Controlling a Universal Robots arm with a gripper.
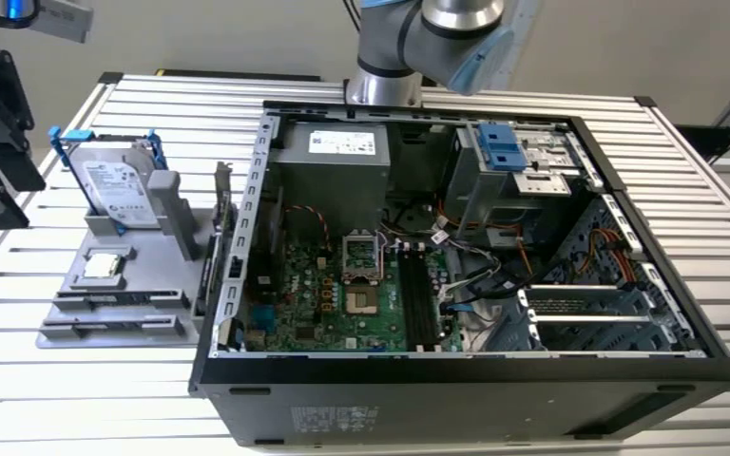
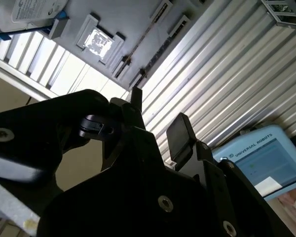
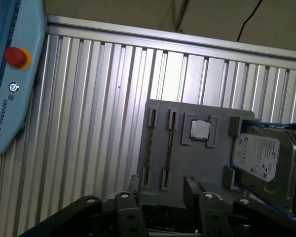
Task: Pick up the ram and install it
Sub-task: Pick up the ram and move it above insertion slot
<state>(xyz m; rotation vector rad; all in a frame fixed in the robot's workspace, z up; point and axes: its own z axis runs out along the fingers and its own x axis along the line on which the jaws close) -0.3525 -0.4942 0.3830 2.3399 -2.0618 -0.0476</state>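
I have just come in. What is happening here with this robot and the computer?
The arm is working by an open case on a slatted table. Its gripper hangs off to the exterior view's left of the case, near the gray tray that holds a hard drive and a chip. The jaws stand apart with nothing between them, so nothing is picked up yet. The long black slots on the board inside the case look unfilled.

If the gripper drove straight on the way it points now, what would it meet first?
Probably the grey parts tray, near its two closer narrow slots: in the first wrist view the gripper points at that end. Depth is unclear, so this is a guess.
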